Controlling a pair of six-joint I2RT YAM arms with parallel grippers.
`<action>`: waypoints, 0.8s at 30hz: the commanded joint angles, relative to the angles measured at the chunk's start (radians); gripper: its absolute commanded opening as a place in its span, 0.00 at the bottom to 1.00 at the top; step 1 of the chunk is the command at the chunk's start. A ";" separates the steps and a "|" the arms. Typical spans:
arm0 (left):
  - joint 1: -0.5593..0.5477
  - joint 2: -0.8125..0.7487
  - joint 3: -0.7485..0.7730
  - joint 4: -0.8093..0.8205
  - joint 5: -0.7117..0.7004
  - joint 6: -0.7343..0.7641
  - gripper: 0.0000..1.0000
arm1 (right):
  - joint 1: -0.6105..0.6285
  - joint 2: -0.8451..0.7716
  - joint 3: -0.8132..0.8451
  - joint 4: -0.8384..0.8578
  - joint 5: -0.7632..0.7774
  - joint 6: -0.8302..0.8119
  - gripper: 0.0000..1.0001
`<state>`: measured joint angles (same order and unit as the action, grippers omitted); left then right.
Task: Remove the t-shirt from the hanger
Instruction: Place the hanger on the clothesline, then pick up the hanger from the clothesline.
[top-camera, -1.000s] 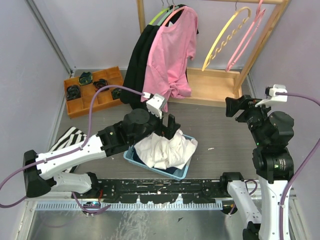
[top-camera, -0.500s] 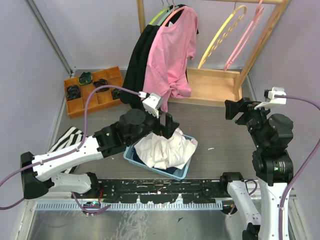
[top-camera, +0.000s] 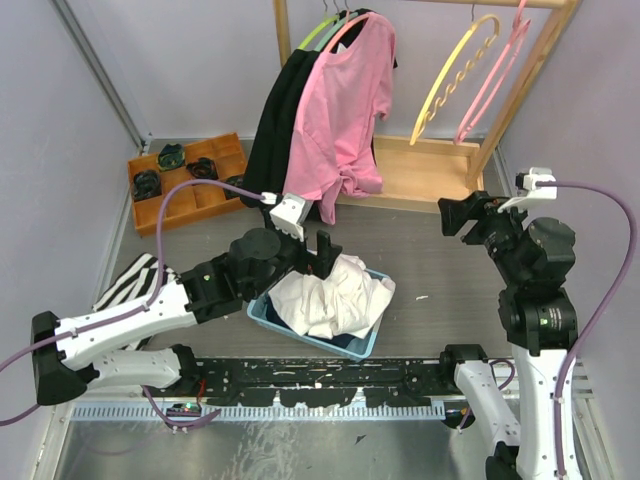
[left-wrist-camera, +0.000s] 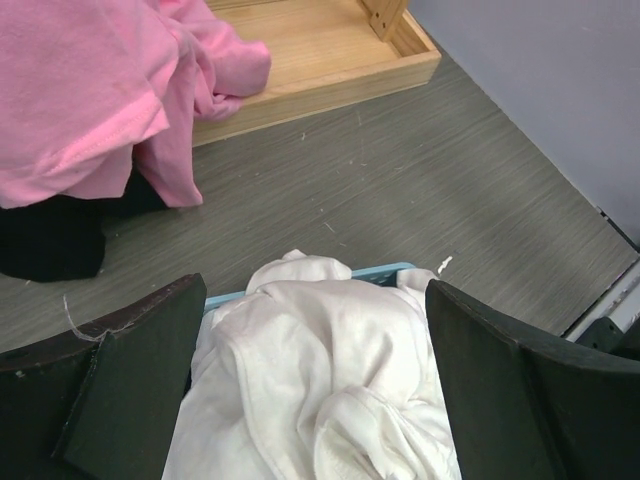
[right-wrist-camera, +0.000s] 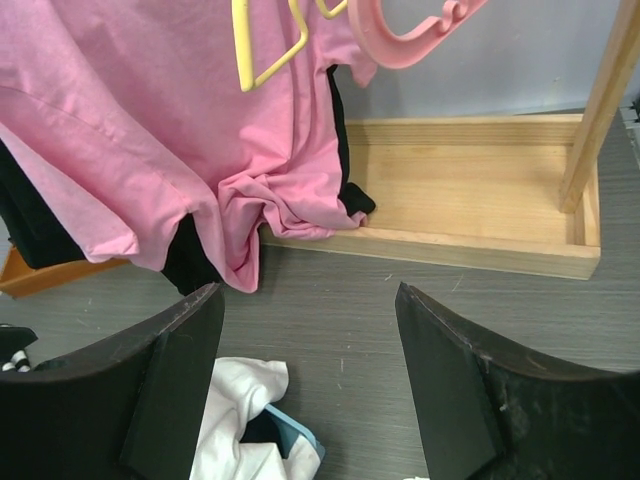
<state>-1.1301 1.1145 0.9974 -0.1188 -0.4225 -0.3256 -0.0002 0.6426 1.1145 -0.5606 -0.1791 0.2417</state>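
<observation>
– Up over the middle of the desk (top-camera: 440, 270), what is the left gripper (left-wrist-camera: 312, 400) doing?
– It hangs above the blue basket (left-wrist-camera: 380, 270), jaws spread wide with nothing between them. A white garment (top-camera: 335, 300) lies crumpled in the basket right under it.
– And the right gripper (right-wrist-camera: 310, 390)?
– Raised over the right side of the desk, jaws well apart and empty too, facing the rack.
– Anything off to the left?
– A striped cloth (top-camera: 130, 280) lies beside the left arm. Further back an orange tray (top-camera: 160, 222) holds a few dark objects I cannot make out.
– So where is the t-shirt?
– The pink t-shirt (top-camera: 345, 110) hangs at the back on the wooden rack (top-camera: 430, 170), on its hanger, its hem bunched on the rack's base. Both grippers are well apart from it. A black t-shirt (top-camera: 272, 130) hangs just beside it on the left, under a green hanger (top-camera: 318, 32).
– Other hangers?
– A yellow hanger (top-camera: 437, 90) and a pink hanger (top-camera: 490, 85), both bare, on the right end of the same rail.
</observation>
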 joint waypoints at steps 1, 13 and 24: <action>0.003 -0.020 -0.008 0.008 -0.044 -0.004 0.98 | -0.001 0.029 -0.015 0.116 -0.060 0.028 0.75; 0.003 -0.071 -0.096 0.012 -0.064 -0.051 0.98 | 0.000 0.117 0.034 0.262 -0.166 0.125 0.74; 0.002 -0.031 -0.109 0.033 -0.029 -0.086 0.98 | 0.105 0.295 0.194 0.353 -0.109 0.137 0.73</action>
<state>-1.1301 1.0710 0.8932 -0.1234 -0.4629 -0.3859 0.0460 0.8841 1.2110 -0.2962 -0.3321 0.3798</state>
